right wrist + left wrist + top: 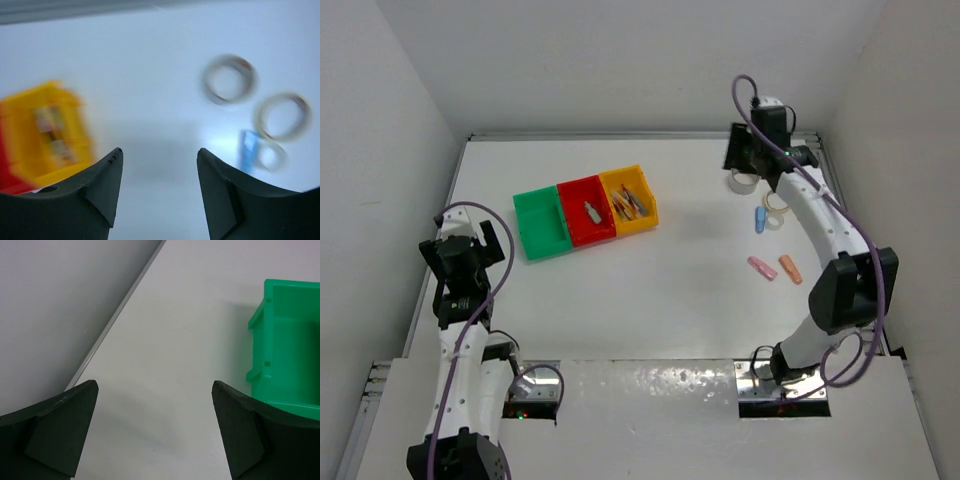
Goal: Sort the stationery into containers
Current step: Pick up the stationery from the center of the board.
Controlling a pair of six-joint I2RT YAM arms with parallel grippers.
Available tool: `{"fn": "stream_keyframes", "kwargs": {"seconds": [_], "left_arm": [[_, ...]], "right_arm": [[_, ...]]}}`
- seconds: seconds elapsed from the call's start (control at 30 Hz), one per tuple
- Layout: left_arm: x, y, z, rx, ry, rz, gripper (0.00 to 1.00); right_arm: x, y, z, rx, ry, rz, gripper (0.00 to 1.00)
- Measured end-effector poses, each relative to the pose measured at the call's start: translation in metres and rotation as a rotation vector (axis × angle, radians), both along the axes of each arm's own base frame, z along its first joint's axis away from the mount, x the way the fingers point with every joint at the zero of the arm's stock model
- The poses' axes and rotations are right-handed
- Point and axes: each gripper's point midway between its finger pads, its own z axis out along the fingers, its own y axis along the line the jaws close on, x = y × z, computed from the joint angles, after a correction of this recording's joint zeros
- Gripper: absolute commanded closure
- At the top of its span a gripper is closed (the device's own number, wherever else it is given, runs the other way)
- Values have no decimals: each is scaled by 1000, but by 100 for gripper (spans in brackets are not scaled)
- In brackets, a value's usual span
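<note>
From above, the green bin [540, 225], red bin [587, 212] and yellow bin [630, 200] stand joined in a row. The tape rolls [745, 182] and three short sticks [761, 267] lie well apart at the right.

Left wrist view: the left gripper [154, 390] is spread and empty, with the green bin near it.

Right wrist view, blurred: the right gripper [159, 155] is spread and empty, between the yellow bin and the tape rolls.

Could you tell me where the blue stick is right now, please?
In the top external view, the blue stick lies on the right side of the table, just left of a pale tape roll and beyond the pink stick.
</note>
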Motion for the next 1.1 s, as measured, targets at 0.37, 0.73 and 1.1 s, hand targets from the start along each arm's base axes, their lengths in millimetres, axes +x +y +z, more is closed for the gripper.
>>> {"fn": "stream_keyframes", "kwargs": {"seconds": [0.37,0.73,1.1], "left_arm": [[0,2,-4,-1,17,7,5],[-2,8,-7,1,27,37,5],[-1,8,-9,2,30,33,5]], "right_arm": [[-84,-143,-207,-119,614,-352,45],[-132,-144,-219,-168,718,-279,31],[-162,-147,-252,-223,867,-158,37]]}}
